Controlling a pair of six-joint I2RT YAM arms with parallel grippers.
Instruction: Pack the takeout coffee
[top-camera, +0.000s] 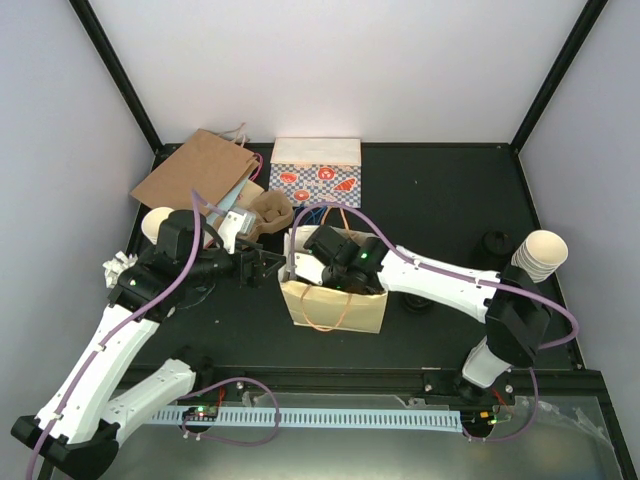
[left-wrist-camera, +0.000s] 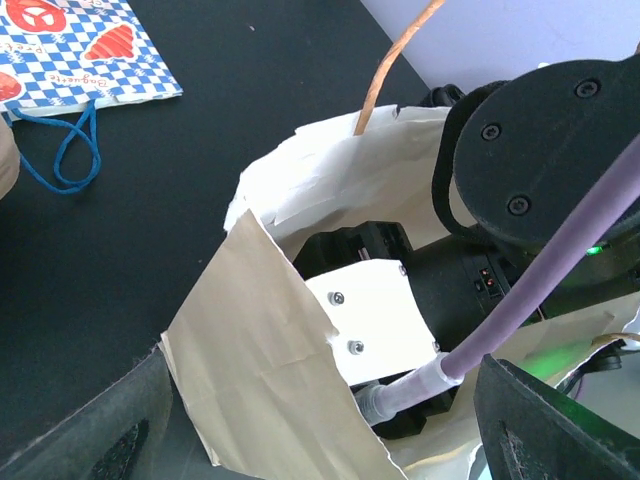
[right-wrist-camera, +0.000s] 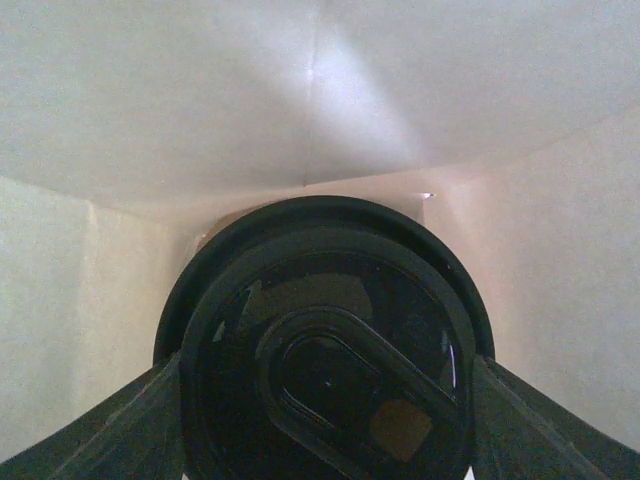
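The black lid of the coffee (right-wrist-camera: 330, 330) fills the right wrist view. It sits between the two fingers (right-wrist-camera: 110, 430) of the right gripper (right-wrist-camera: 325, 372), which press on its sides and hold it. All this is down inside the cream bag (top-camera: 340, 310), and the bag's pale walls surround the lid. The top view does not show the coffee, only the right arm reaching into the upright bag. The left gripper (top-camera: 263, 265) is spread wide at the bag's left edge. Its own view shows the bag's rim between its fingers, not pinched.
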